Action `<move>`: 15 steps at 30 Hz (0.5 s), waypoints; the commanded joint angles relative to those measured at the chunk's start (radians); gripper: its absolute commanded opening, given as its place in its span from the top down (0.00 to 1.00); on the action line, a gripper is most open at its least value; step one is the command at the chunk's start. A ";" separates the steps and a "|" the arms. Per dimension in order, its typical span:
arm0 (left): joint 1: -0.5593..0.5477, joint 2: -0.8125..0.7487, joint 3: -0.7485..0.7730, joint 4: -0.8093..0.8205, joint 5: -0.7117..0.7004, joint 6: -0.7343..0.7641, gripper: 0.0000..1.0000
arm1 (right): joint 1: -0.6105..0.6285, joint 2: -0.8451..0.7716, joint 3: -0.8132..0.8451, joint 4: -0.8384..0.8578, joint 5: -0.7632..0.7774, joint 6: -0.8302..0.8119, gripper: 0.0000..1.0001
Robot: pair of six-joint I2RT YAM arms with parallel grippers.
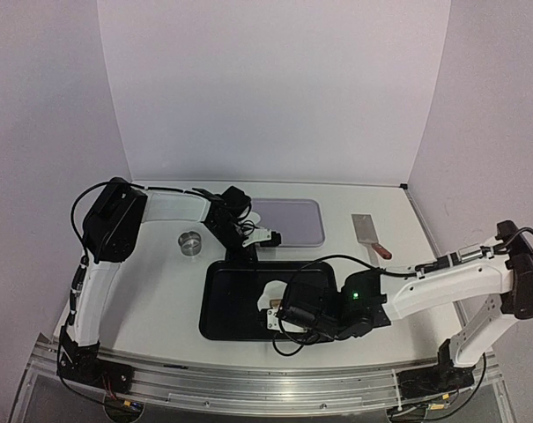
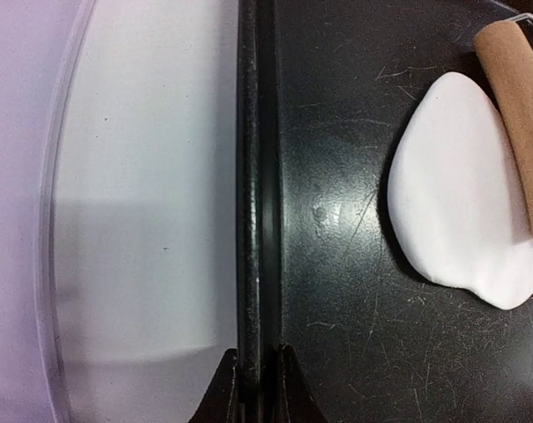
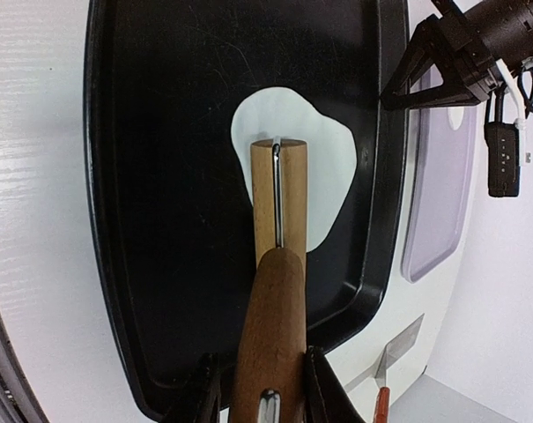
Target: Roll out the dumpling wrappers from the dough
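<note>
Brown wooden roller [image 3: 292, 203] on the soft white dough sheet [image 3: 328, 176] in the black rectangular tray [image 3: 160, 176]
My right gripper [image 3: 262, 388] grasps the roller's handle. Its drum lies across the dough, which sits inside the tray, nearer the far rim — my left gripper [image 2: 258, 368] is clenched on that rim.

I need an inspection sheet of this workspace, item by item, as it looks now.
Surface: white table carrying a black tray.
Job's things: dough flattened in the black tray, roller lying on it.
Clutter: metal ring, cleaver, light purple tray.
Grippers: left gripper shut on the black tray's rim; right gripper shut on the roller's handle.
Cables: black cable arching over the black tray.
Surroundings: white backdrop.
</note>
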State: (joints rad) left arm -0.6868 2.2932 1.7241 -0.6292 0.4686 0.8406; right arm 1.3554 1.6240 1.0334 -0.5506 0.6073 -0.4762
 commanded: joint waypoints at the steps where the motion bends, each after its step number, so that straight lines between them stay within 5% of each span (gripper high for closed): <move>1: 0.010 0.004 0.000 0.042 -0.107 0.066 1.00 | 0.014 0.003 -0.014 -0.304 -0.187 0.054 1.00; 15: 0.002 0.002 -0.001 0.042 -0.095 0.070 1.00 | -0.092 -0.050 0.336 -0.317 -0.017 -0.116 1.00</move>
State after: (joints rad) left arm -0.6870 2.2932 1.7241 -0.6290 0.4686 0.8402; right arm 1.3273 1.6041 1.2454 -0.8548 0.5514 -0.5532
